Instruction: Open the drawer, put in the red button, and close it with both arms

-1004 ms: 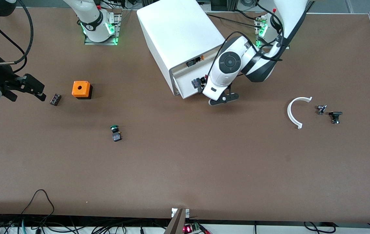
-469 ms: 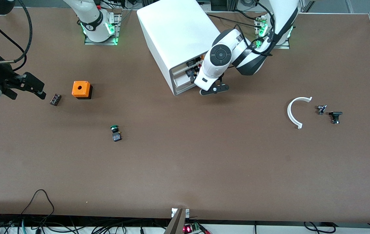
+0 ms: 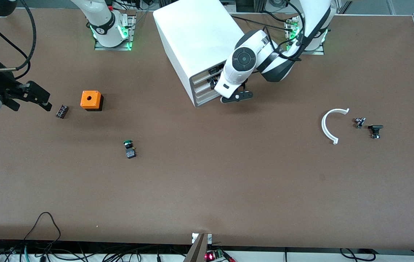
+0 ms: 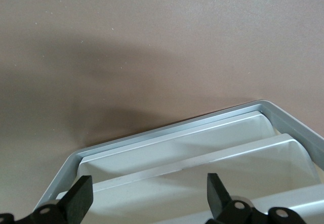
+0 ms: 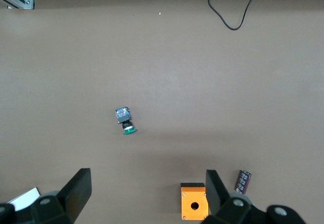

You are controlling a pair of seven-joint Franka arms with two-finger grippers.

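White plastic fills the lower part of our left wrist view: the left gripper [image 4: 147, 196], jaws wide and empty, sits right at the cabinet [image 3: 199, 40] front, the drawer [image 3: 205, 86] apparently pushed in. The right gripper [image 3: 28, 97] waits open near the orange box [image 3: 91, 100]. We can't spot the red button; probably inside.

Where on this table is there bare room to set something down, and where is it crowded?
Widest bare patch: from the green button and white arc down to the table edge nearest the camera. Also bare between cabinet and arc. Crowded: beside the orange box and around the cabinet's drawers, where the left pincer sits.
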